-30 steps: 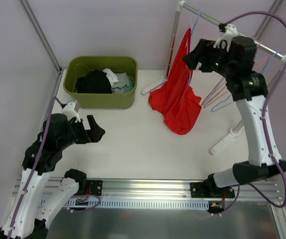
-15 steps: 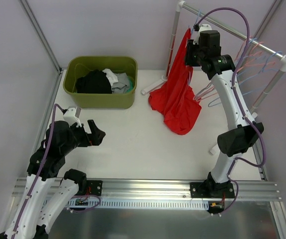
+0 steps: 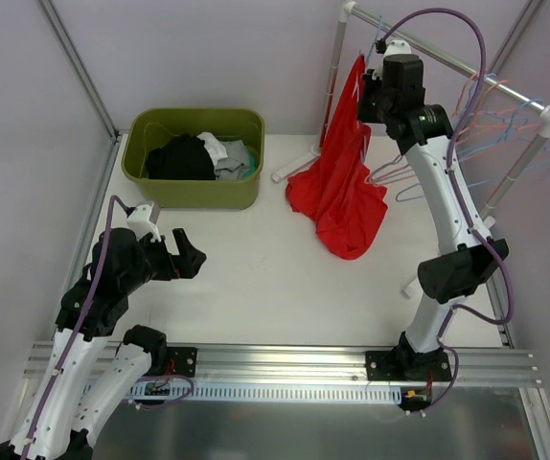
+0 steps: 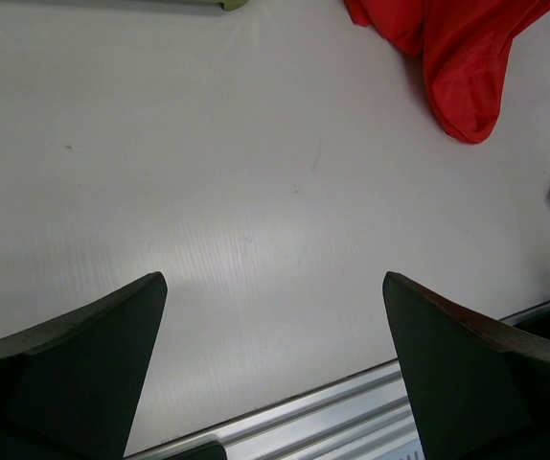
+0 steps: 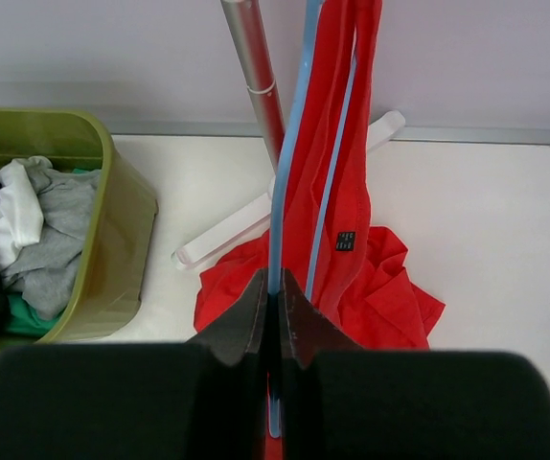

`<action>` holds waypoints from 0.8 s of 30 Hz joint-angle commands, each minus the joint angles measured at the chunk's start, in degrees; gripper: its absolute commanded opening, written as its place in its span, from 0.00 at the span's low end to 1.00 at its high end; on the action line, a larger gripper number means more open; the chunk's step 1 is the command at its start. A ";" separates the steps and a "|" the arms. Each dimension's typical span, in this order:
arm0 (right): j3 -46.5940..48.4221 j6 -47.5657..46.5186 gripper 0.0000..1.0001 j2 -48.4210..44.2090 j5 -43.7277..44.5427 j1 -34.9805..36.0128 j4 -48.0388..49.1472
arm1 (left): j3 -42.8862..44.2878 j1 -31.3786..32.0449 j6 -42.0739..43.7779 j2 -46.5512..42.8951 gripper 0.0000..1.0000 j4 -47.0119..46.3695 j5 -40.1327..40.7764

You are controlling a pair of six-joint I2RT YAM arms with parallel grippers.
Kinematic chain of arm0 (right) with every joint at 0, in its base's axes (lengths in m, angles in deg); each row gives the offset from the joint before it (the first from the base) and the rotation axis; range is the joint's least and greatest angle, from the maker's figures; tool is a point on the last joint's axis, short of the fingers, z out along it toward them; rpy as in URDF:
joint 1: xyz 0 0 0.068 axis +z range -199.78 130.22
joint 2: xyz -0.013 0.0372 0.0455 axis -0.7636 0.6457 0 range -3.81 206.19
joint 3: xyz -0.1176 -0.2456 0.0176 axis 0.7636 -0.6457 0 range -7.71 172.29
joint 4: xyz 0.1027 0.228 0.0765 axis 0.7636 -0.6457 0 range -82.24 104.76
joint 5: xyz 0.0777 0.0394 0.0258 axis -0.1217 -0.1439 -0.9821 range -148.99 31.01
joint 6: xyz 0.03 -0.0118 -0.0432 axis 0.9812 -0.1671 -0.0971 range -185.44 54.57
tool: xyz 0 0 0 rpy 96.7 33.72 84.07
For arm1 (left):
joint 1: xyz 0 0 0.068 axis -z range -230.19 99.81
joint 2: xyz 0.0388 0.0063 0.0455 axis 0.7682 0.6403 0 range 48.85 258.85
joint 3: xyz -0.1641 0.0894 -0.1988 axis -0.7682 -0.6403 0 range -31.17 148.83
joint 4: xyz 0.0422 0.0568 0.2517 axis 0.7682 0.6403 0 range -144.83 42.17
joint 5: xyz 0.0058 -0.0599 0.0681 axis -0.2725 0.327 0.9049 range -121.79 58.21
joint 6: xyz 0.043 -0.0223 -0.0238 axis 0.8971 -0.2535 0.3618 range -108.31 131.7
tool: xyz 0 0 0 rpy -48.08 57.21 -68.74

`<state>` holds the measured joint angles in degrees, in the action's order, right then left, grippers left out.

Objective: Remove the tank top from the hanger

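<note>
1. Top external view gives you the white table (image 3: 256, 278); the clothes rack (image 3: 338, 67) stands at its far right.
2. The green bin (image 3: 198, 196) of clothes sits at the far left, close beside the rack's left foot.
3. Your red tank top (image 3: 337, 192) hangs at the rack's left end on a blue hanger (image 5: 289, 144); its lower part pools on the table.
4. Your right gripper (image 5: 273, 287) is clamped on the hanger's blue wire, just beside the red fabric.
5. Your left gripper (image 4: 273, 283) hovers over bare table; its fingers are spread wide and hold nothing.
</note>
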<state>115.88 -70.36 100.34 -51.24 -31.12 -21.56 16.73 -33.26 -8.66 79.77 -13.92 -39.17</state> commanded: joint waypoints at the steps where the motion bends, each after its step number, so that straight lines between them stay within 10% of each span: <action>1: 2.36 1.85 0.00 -6.59 1.48 0.42 3.62 | -0.35 0.65 0.76 0.02 0.99 -1.97 -1.50; 12: -5.45 3.26 0.00 -19.51 -4.14 0.33 4.15 | -0.26 1.18 0.58 0.02 0.99 -2.15 -1.24; 24: -33.40 13.18 0.00 -50.35 -28.92 0.24 8.63 | 12.44 1.18 1.73 0.80 0.99 -6.44 -10.28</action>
<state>84.54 -61.01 56.22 -71.15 -31.10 -19.57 21.28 -32.52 -7.29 77.63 -14.27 -42.82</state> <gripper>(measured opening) 0.034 0.985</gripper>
